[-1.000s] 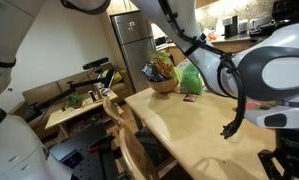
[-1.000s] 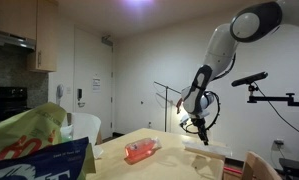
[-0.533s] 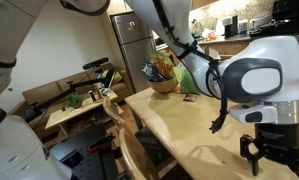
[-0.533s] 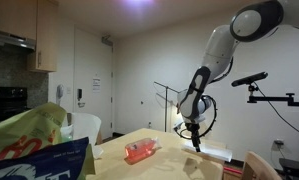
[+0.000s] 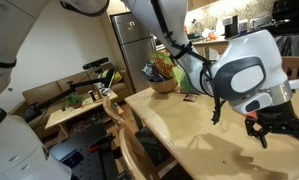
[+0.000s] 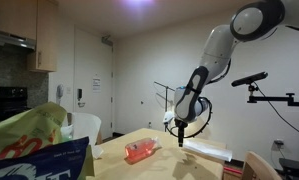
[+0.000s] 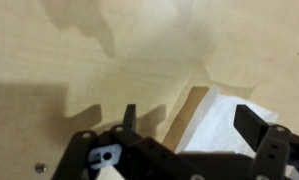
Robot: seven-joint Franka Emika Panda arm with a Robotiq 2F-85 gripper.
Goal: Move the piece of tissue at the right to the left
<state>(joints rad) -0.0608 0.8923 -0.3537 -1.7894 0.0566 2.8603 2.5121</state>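
The piece of tissue [image 7: 232,126] is a white sheet lying flat on the wooden table [image 7: 79,60]. In the wrist view it sits under and between the gripper [image 7: 189,120] fingers. One dark fingertip [image 7: 129,116] hangs over bare wood and the other over the tissue. The jaws stand wide apart with nothing in them. In an exterior view the gripper [image 6: 179,138] hovers above the table, just beside the tissue [image 6: 207,150]. In an exterior view the open gripper [image 5: 264,133] hangs over the table's near end, and the arm hides the tissue there.
A red packet [image 6: 139,152] lies further along the table, and shows in an exterior view as the red packet [image 5: 187,98]. A bowl of snacks [image 5: 161,80] and a green bag [image 5: 190,78] stand at the far end. A wooden chair [image 5: 124,135] is beside the table.
The jaws have gone from partly open to wide open, letting go of the tissue. The arm has shifted sideways off it.
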